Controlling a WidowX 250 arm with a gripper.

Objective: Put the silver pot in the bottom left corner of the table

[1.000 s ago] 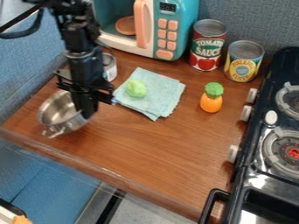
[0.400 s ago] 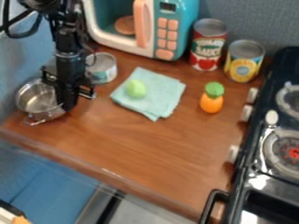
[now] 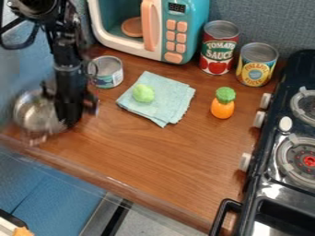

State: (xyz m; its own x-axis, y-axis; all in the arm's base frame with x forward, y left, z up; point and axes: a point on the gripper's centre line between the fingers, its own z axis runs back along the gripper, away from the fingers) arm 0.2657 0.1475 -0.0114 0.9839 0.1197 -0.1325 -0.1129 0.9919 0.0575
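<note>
My black gripper (image 3: 69,117) hangs at the left side of the table, its lower end at the right rim of the silver pot. The silver pot (image 3: 36,113) is blurred and sits at the table's far left, by the blue-grey wall, with a handle toward the front edge. The gripper hides part of the pot's right side. Whether the pot rests on the wood or is slightly raised, I cannot tell. The brown wooden table (image 3: 157,156) has its front left corner just below the pot.
A small open can (image 3: 108,73) stands just right of the arm. Further right are a teal cloth (image 3: 161,103) with a green toy (image 3: 143,93), an orange toy (image 3: 222,107), two taller cans and the stove (image 3: 280,161). A toy microwave (image 3: 160,27) stands behind.
The gripper and the silver pot have moved left together, from beside the cloth to the table's left edge. The small can behind the arm has come into fuller view.
</note>
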